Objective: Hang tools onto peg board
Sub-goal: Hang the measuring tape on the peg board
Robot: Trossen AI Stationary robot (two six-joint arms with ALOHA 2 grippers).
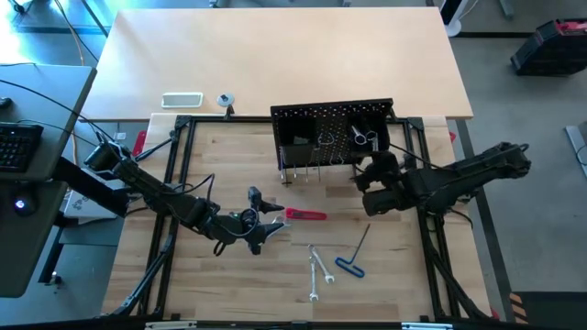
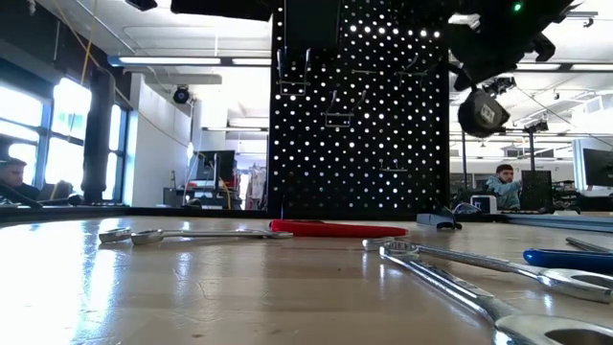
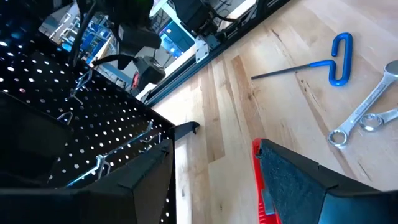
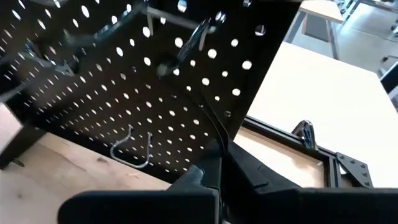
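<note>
On the wooden table (image 1: pixel 229 156), left gripper (image 1: pixel 261 220) spread wide just left of the red-handled tool (image 1: pixel 305 214), grasping nothing, right gripper (image 1: pixel 367 176) clenched empty beside the upright peg board (image 1: pixel 332 128), two wrenches (image 1: pixel 317 268) and blue-ended key (image 1: pixel 353 254) lying nearer

**Bystanders and clutter around the work table**

Light wooden table (image 1: pixel 229 293) lay inside a black tubular frame (image 1: pixel 174 183). Behind it stood a larger pale tabletop (image 1: pixel 275 55), bearing a white rectangular tray (image 1: pixel 182 100) and, just beside it, a small round silver object (image 1: pixel 225 99). Keyboard (image 1: pixel 18 147) sat on a dark desk at far left. Low view: seated person (image 2: pixel 502 185) beyond the table, amid monitors; another person (image 2: pixel 13 177) by the windows.
</note>
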